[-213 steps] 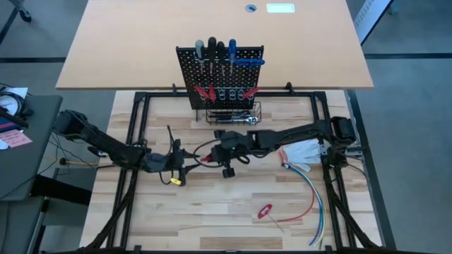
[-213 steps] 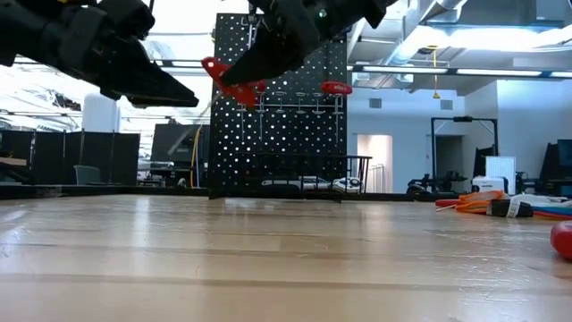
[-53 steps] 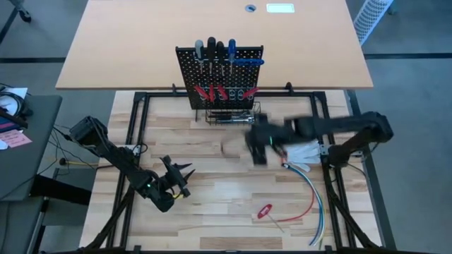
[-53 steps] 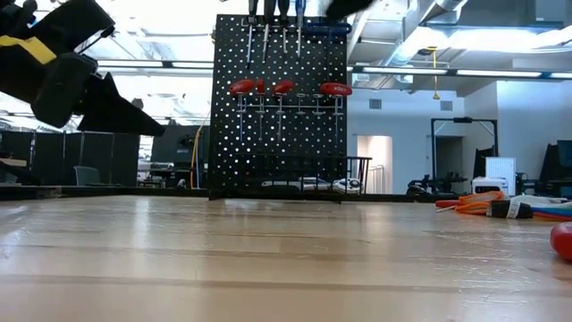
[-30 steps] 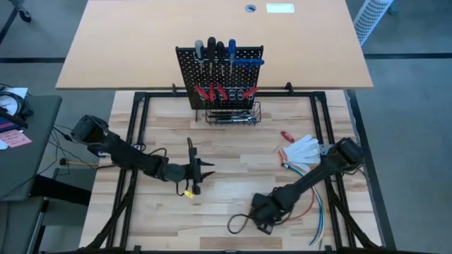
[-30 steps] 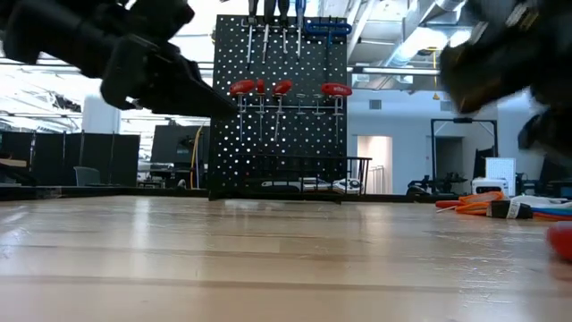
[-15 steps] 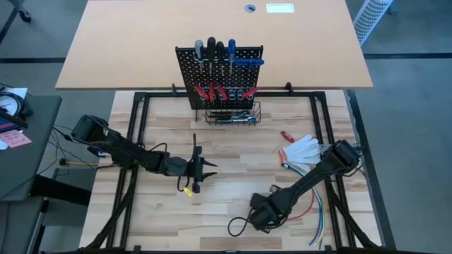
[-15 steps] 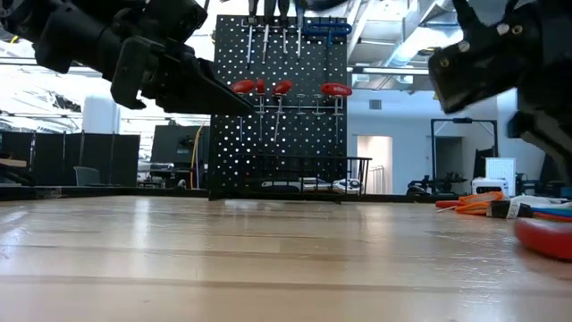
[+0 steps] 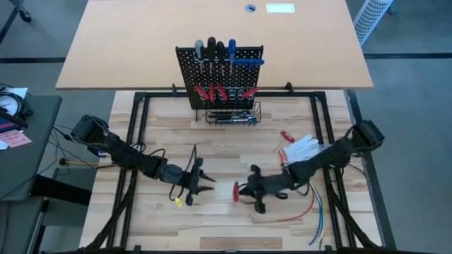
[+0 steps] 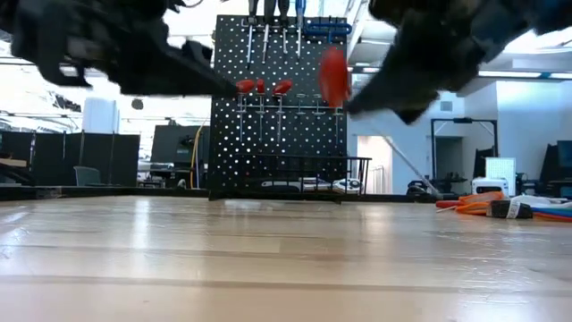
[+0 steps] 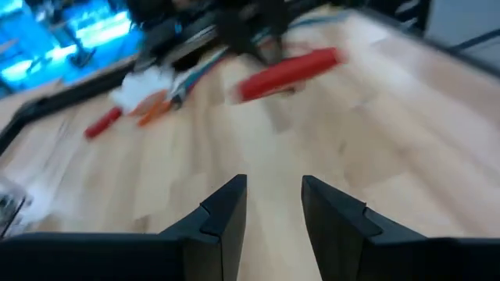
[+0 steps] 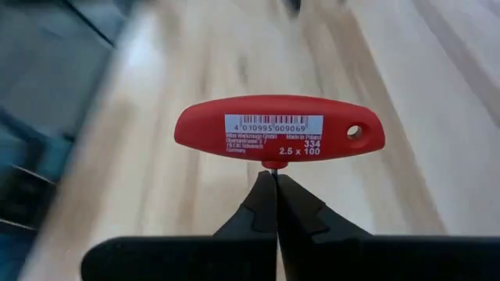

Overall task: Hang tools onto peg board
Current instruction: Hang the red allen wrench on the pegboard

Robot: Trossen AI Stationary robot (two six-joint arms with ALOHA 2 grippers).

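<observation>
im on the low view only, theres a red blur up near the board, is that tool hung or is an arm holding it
Observer: An arm holds it. In the right wrist view the right gripper is shut on the thin shaft of a red T-handle tool.
Operator: so its at the board?
Observer: No. From above, the tool sits over mid-table, well short of the peg board.
Operator: wheres the left arm
Observer: The left gripper faces the tool across a gap, fingers open and empty.
Operator: anything else still loose
Observer: One more small red tool lies on the table beside the cables.
</observation>
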